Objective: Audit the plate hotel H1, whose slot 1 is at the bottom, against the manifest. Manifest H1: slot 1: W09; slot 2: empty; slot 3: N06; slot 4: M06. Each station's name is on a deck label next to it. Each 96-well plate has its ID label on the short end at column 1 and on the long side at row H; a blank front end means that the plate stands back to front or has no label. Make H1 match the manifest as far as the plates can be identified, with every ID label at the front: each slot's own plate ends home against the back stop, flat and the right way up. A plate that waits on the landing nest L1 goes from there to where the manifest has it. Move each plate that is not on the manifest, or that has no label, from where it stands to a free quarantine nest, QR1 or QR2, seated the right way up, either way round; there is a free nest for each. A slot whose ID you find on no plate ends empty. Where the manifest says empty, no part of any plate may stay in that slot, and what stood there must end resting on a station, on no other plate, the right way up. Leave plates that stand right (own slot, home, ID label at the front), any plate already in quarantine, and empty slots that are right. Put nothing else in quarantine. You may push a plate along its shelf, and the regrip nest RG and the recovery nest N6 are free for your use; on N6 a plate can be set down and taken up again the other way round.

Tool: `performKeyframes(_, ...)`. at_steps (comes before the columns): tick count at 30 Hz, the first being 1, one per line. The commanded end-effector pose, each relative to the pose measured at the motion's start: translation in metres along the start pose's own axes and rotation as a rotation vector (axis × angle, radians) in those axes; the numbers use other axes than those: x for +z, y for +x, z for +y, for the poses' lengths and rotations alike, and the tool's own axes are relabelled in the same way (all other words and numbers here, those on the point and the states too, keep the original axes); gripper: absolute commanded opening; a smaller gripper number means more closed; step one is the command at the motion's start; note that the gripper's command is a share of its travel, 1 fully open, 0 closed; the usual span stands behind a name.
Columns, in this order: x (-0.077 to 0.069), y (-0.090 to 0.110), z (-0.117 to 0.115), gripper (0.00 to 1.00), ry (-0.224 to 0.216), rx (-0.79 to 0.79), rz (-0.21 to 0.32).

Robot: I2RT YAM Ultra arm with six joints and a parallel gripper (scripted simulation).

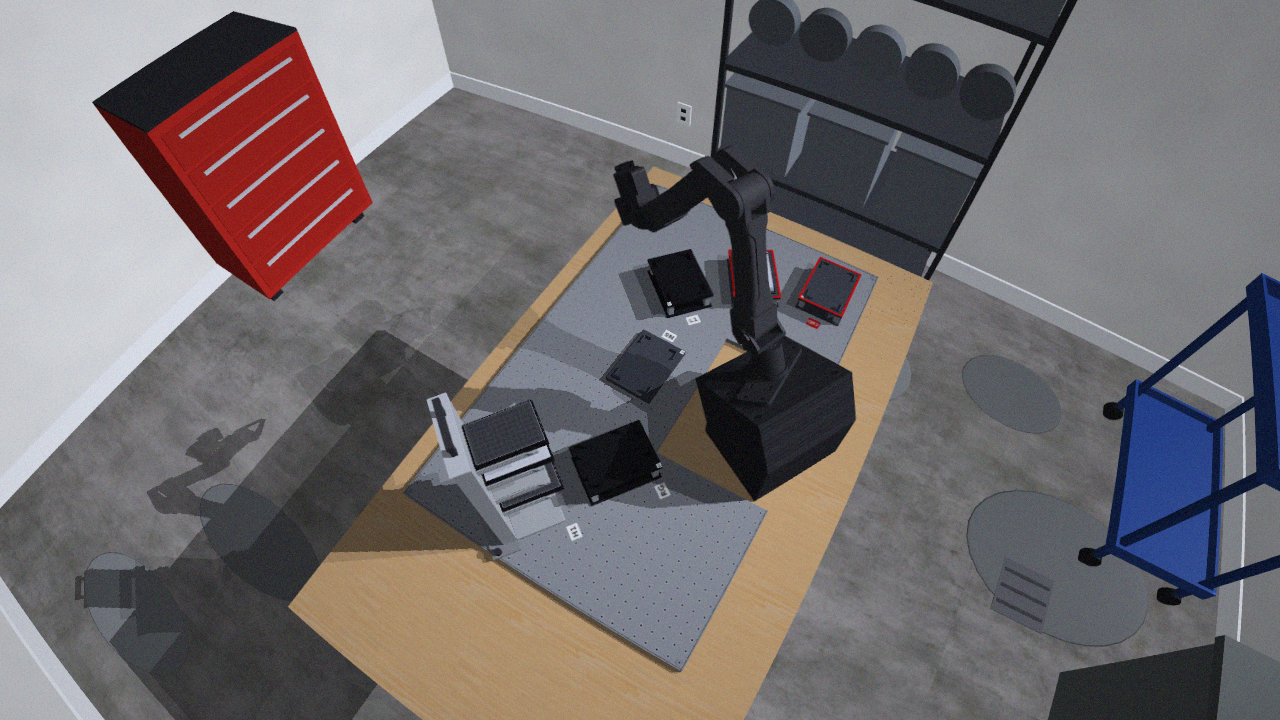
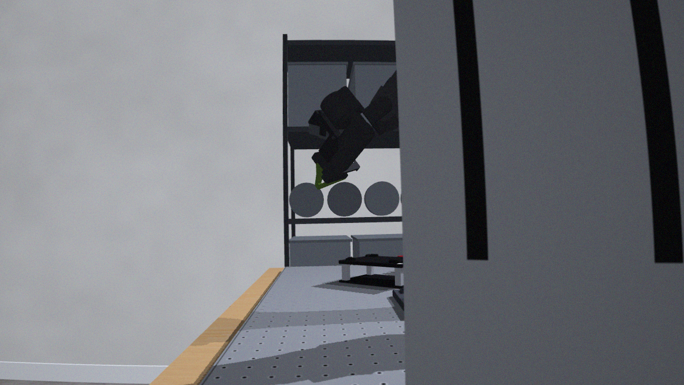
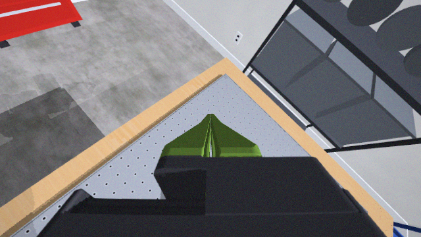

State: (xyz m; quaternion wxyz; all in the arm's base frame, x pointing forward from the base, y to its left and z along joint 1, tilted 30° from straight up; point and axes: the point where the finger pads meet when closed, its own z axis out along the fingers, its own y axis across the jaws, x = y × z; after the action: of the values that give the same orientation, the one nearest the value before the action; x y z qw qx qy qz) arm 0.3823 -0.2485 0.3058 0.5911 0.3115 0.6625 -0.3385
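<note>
The plate hotel H1 [image 1: 501,461] stands at the near left of the deck. A welled plate [image 1: 503,432] lies on its top shelf, and the lower shelves show only partly beneath it. I can read no ID labels. A dark plate [image 1: 678,279] sits on a raised nest at the far side, also seen in the exterior view [image 2: 370,261]. Another dark plate [image 1: 614,461] rests on a nest beside the hotel. My gripper [image 1: 626,183] hangs high over the deck's far left corner. Its green fingers are shut together with nothing between them, as the exterior view also shows [image 2: 325,179].
Two red-framed nests [image 1: 827,288] lie at the far right, one [image 1: 751,273] partly hidden behind the arm. A flat grey nest [image 1: 644,365] sits mid-deck. The arm's black base [image 1: 774,420] stands at the right. The hotel's side wall [image 2: 540,191] blocks most of the exterior view.
</note>
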Motion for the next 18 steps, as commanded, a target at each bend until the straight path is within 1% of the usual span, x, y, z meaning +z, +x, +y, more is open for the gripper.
performKeyframes(1, -0.011, -0.014, 0.009, 0.00, -0.048, 0.008, 0.018)
performKeyframes(3, -0.011, -0.014, 0.009, 0.00, -0.048, 0.008, 0.018)
performKeyframes(4, -0.013, -0.013, 0.010, 0.00, -0.039, 0.009, 0.018)
performKeyframes(5, -0.012, -0.007, 0.014, 0.00, -0.036, 0.002, 0.028)
performKeyframes(6, -0.016, -0.010, 0.016, 0.00, -0.066, 0.000, 0.036)
performKeyframes(8, -0.019, -0.007, 0.021, 0.00, -0.100, -0.016, 0.068)
performKeyframes(10, -0.023, -0.004, 0.026, 0.00, -0.100, -0.016, 0.069)
performKeyframes(11, -0.024, -0.002, 0.026, 0.00, -0.089, -0.016, 0.069)
performKeyframes(13, -0.029, 0.021, 0.031, 0.00, -0.089, -0.042, 0.104)
performKeyframes(14, -0.030, 0.003, 0.033, 0.00, -0.107, -0.025, 0.087)
performKeyframes(15, -0.032, 0.004, 0.038, 0.00, -0.136, -0.034, 0.104)
performKeyframes(16, -0.034, 0.005, 0.040, 0.00, -0.152, -0.041, 0.119)
performKeyframes(17, -0.036, 0.007, 0.042, 0.00, -0.152, -0.041, 0.119)
performKeyframes(18, -0.037, 0.009, 0.042, 0.00, -0.141, -0.042, 0.119)
